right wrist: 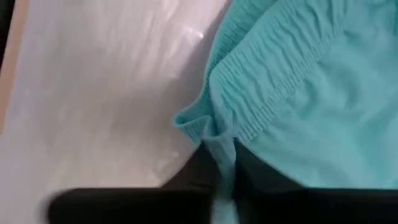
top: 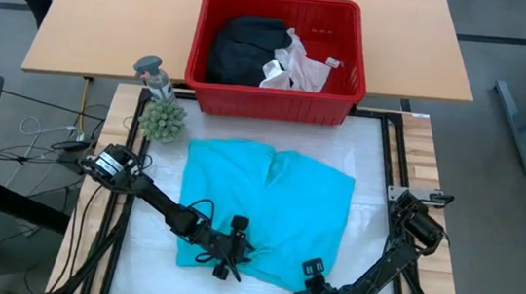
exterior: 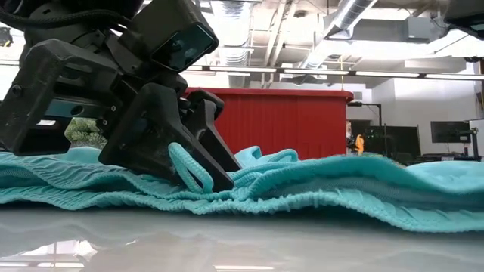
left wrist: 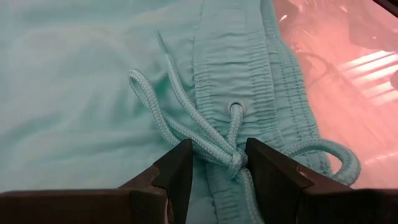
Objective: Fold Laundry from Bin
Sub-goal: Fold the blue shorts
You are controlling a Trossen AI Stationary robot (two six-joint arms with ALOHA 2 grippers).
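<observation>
Two dark arms are working at the near edge of a teal, soft-knit pair of shorts with an elastic waistband [top: 271, 207], which is lying spread flat on the white-covered desk [top: 372, 149] just in front of the rectangular red plastic bin [top: 273, 99]. Inside that bin, a black garment [top: 244, 47] is lying beside a crumpled white cloth [top: 296, 64]. The left gripper [left wrist: 217, 168] is pressing down on the waistband, its jaws standing slightly apart around the knot of the teal braided drawstring [left wrist: 186, 118]. The right gripper [right wrist: 224, 168] is sitting at the shorts' near right corner, its jaws clamped together on a pinched fold of the waistband. A small green plant-like ornament [top: 162, 119] is standing left of the bin.
</observation>
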